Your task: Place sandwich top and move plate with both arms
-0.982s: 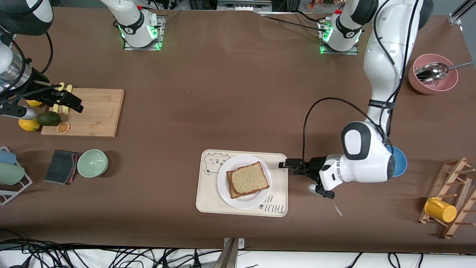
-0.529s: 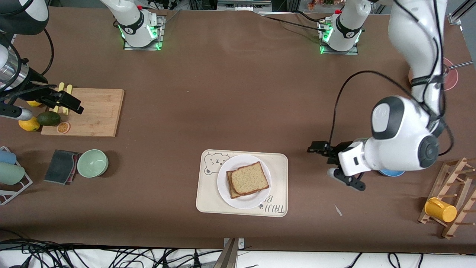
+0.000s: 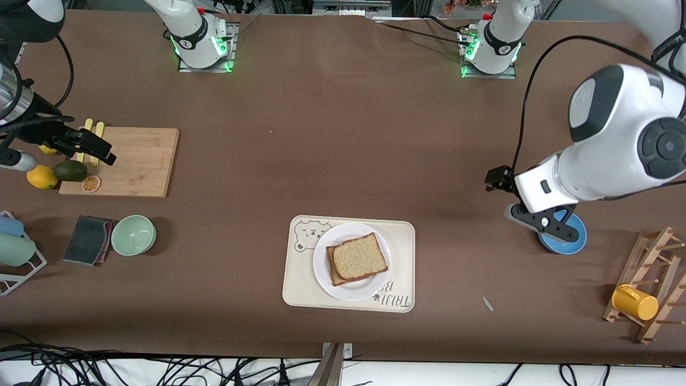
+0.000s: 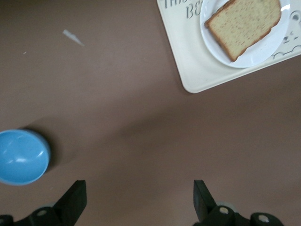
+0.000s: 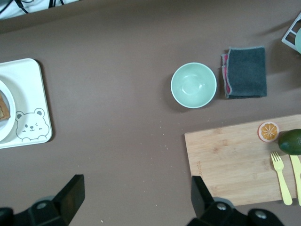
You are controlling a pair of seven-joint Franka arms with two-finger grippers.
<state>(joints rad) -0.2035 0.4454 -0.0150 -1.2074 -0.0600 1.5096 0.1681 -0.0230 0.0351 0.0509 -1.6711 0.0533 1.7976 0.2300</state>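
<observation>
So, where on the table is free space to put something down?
Bare tabletop lies between the wooden board and the blue bowl, farther from the camera than the tray. It is crowded near the green bowl and cloth.

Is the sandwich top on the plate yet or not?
On. The sandwich top lies on another slice on the plate, which sits on the bear tray; neither end effector holds it.

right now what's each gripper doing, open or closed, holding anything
Left gripper: jaws open, holding nothing, over bare table near the blue bowl.
Right gripper: jaws open, holding nothing, over the cutting board.
</observation>
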